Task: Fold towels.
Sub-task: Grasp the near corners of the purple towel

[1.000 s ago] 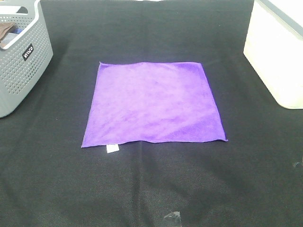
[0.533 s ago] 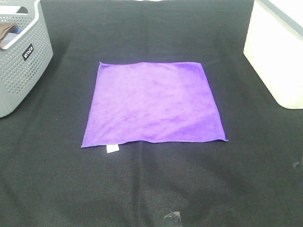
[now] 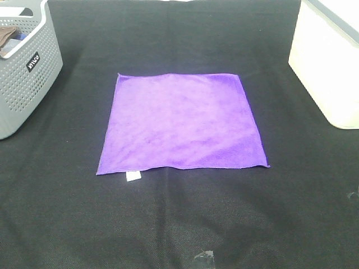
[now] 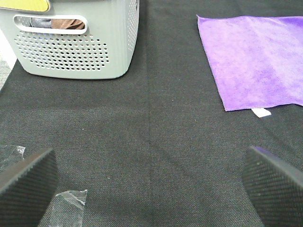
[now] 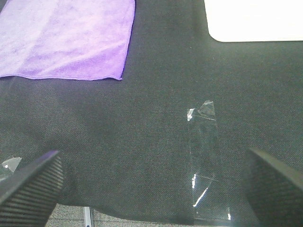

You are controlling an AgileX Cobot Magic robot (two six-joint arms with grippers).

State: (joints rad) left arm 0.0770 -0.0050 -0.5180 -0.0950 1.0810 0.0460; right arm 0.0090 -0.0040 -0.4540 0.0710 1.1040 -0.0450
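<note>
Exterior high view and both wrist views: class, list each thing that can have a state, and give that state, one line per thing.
purple towel, spread flat, unfolded
white tag, sticking out past the towel's near edge
grey basket, upright, cloth items inside
white bin, upright, inside hidden
left tool, open, holding nothing
right tool, open, holding nothing
</note>
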